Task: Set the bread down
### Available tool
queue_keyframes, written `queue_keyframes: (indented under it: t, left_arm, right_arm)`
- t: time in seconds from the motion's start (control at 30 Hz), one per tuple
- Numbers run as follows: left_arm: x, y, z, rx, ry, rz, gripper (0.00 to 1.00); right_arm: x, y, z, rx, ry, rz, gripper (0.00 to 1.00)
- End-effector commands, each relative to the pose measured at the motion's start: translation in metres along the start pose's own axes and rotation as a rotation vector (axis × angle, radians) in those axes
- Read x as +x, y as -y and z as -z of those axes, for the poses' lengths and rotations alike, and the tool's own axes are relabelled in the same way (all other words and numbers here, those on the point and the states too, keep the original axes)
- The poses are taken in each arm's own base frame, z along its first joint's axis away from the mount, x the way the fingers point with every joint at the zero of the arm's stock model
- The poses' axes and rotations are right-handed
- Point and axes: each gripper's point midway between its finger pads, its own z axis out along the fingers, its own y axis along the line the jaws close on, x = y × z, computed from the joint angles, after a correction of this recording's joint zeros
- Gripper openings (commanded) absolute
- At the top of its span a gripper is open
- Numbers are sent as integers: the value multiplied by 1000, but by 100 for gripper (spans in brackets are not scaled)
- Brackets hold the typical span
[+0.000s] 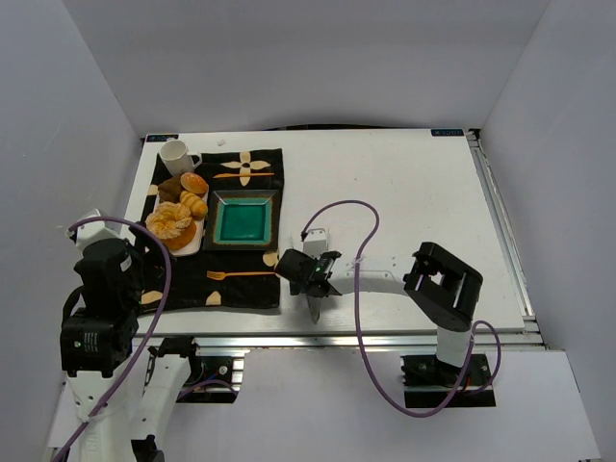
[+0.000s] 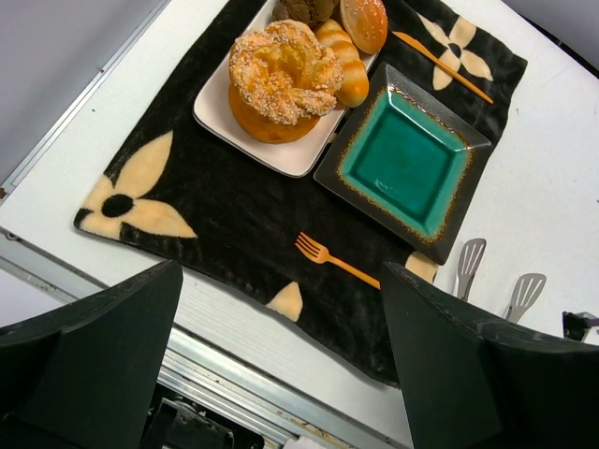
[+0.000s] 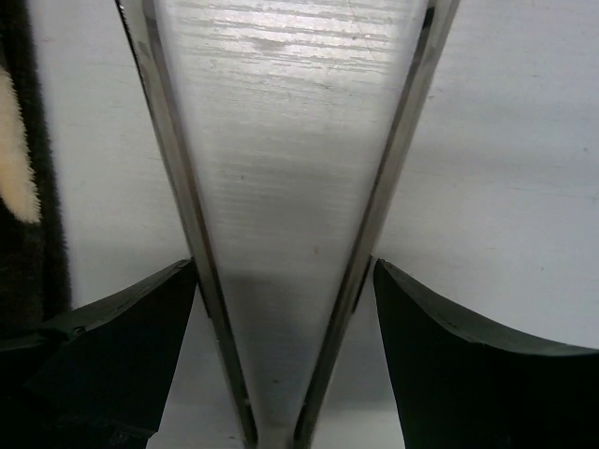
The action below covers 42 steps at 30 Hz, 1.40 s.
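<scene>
The bread [image 2: 281, 70] sits on the white plate [image 2: 292, 155] at the black mat's [image 2: 220, 220] left edge. The right gripper [image 3: 281, 276] is spread astride the metal tongs [image 3: 178, 187]. The left gripper [image 2: 281, 271] is spread wide.

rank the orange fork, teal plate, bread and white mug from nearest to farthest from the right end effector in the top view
From the right end effector:
1. orange fork, just to its left, on the near side of the black mat.
2. teal plate, left and farther back.
3. bread, on the white tray beyond the plate.
4. white mug, farthest back, far left.
</scene>
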Motion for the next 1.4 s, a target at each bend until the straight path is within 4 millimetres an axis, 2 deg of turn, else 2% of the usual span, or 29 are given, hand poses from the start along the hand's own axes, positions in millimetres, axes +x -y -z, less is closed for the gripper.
queue_keyframes:
  t: [0.0, 0.13, 0.47, 0.6, 0.67, 0.77, 0.9, 1.13, 1.27, 1.37]
  left_arm:
    - [1, 2, -3, 5, -9, -8, 98]
    - [2, 1, -2, 3, -7, -9, 98]
    - [4, -1, -1, -1, -9, -11, 98]
    - [5, -3, 0, -3, -10, -13, 98]
    - [5, -3, 1, -3, -10, -13, 98]
    - [2, -3, 2, -2, -4, -13, 98]
    - [0, -1, 2, 2, 1, -9, 98]
    - [-5, 4, 0, 11, 4, -7, 98]
    - [-7, 6, -2, 12, 4, -3, 98]
    - [-10, 6, 0, 7, 8, -4, 98]
  right_arm:
    - [-1, -9, -6, -3, -2, 2, 83]
    - [5, -10, -10, 8, -24, -15, 82]
    - [14, 2, -10, 53, -46, -42, 60]
    - [9, 5, -2, 66, -44, -38, 41]
    - [-3, 5, 9, 57, -23, -32, 38]
    - [-26, 10, 35, 38, 19, 5, 41]
    - [-54, 20, 79, -36, 77, 65, 41]
    - [-74, 24, 136, -214, 98, 301, 42]
    - [-86, 16, 156, -288, 114, 360, 45]
    - [-103, -3, 167, -372, 181, 433, 45]
